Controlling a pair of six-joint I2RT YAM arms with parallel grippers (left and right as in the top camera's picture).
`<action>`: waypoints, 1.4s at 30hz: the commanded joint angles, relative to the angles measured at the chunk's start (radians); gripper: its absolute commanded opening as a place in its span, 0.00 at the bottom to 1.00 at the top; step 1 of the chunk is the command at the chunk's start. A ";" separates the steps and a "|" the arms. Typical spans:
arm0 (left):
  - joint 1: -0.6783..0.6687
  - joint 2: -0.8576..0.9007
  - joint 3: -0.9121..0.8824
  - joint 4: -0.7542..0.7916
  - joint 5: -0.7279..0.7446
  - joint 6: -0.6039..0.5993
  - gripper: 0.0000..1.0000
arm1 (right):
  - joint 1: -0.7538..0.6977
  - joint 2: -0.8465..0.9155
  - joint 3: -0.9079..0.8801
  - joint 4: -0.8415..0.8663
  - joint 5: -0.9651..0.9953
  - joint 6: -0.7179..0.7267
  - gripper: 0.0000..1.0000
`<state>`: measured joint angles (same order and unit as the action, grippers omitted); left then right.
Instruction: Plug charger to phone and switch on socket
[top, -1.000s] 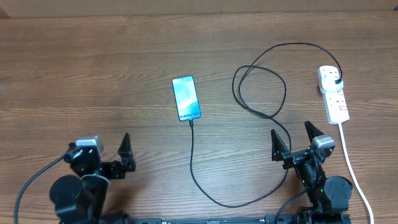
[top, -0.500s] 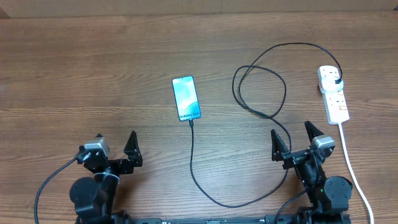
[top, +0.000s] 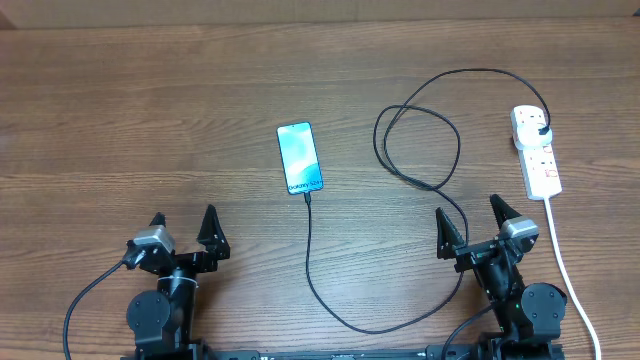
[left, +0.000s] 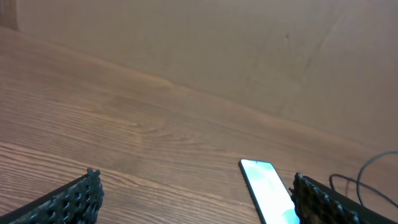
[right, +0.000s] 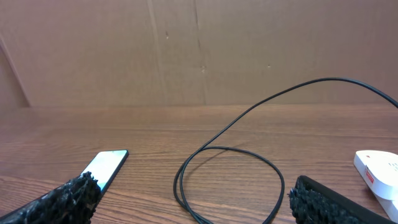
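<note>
Overhead, the slim dark-framed, cyan-screened phone (top: 300, 158) lies mid-table. The thin black looping charger cable (top: 307, 240) meets its near edge and runs to the narrow white plastic socket strip (top: 536, 150) far right. The left gripper (top: 183, 216) and right gripper (top: 467, 207) gape empty above the woodgrain table (top: 120, 100).

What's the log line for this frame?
left gripper: open, empty | right gripper: open, empty | charger: tip at phone, plug in socket

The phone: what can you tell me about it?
The phone is a slim rectangle with a dark frame and a lit pale blue screen bearing small dark text near one short edge. It lies flat, face up, on the wooden table. A thin black cable meets that edge, apparently plugged in.
</note>
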<state>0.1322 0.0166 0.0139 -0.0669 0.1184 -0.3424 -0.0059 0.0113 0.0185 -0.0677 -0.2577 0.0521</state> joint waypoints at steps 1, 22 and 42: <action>-0.004 -0.013 -0.010 0.008 -0.049 -0.032 0.99 | 0.005 -0.008 -0.011 0.006 0.007 0.004 1.00; 0.000 -0.013 -0.010 -0.006 -0.051 0.006 0.99 | 0.005 -0.008 -0.011 0.006 0.007 0.004 1.00; 0.000 -0.012 -0.010 -0.006 -0.051 0.006 1.00 | 0.005 -0.008 -0.011 0.006 0.007 0.004 1.00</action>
<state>0.1322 0.0158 0.0128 -0.0742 0.0772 -0.3477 -0.0059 0.0109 0.0185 -0.0673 -0.2581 0.0525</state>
